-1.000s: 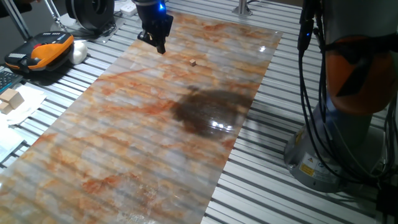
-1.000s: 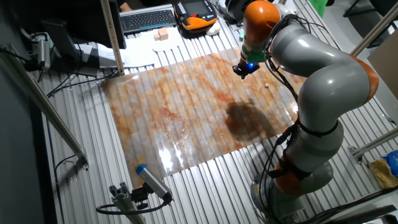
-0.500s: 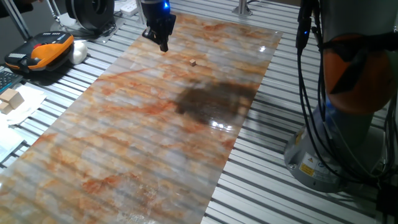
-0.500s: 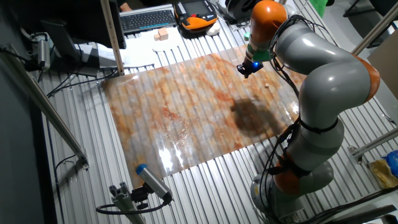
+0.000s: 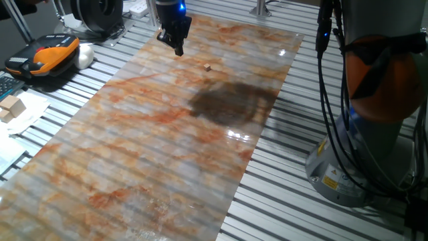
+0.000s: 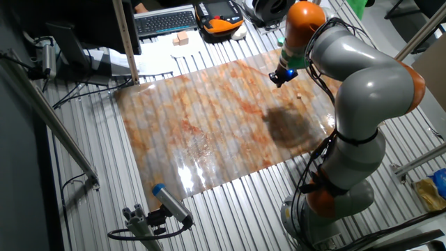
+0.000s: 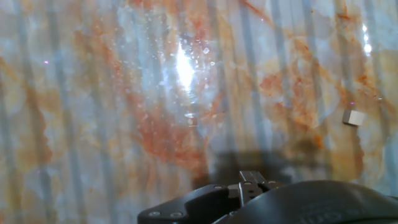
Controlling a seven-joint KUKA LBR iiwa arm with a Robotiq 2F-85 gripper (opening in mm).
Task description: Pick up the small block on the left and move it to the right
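Observation:
The small block [image 5: 208, 67] is a tiny light-tan cube lying on the marbled orange-and-grey mat [image 5: 154, 147]. It also shows in the other fixed view [image 6: 299, 97] and at the right edge of the hand view [image 7: 354, 117]. My gripper [image 5: 178, 49] hangs above the mat's far end, to the left of the block and apart from it. Its fingers come together in a point and hold nothing. It also shows in the other fixed view [image 6: 277, 79]. In the hand view only the hand's dark body and closed fingertips [image 7: 249, 180] show at the bottom.
An orange-and-black device [image 5: 44, 56] and larger pale wooden blocks on white paper [image 5: 12, 107] lie off the mat's left side. The robot base with cables [image 5: 364, 134] stands to the right. A keyboard [image 6: 165, 21] and a blue-tipped tool [image 6: 171, 203] lie beyond the mat's edges.
My gripper has moved a little toward the mat's far end and toward the block's side. The arm's shadow on the mat shifted with it. The block has not moved.

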